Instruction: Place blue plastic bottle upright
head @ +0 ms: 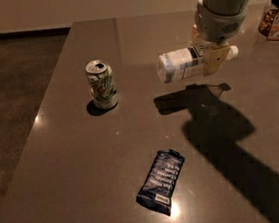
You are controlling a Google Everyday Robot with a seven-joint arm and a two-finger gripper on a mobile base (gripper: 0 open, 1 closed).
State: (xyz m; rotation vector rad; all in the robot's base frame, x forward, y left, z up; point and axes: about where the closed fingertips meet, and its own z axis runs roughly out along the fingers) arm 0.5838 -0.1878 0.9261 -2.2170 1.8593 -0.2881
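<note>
Camera view showed the hand (213, 59) clenched on the bottle (177, 65), holding it on its side above the table (59, 158), cap pointing right, with its shadow on the surface below. A can (101, 84) stood upright to the left, and a wrapper (161, 181) lay flat nearer the camera.

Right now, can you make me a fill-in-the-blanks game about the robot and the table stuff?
1. The gripper holds the blue plastic bottle in the air, ____ the table.
2. The bottle is turned on its ____.
3. The green-and-white can stands ____.
Missing words: above; side; upright.
</note>
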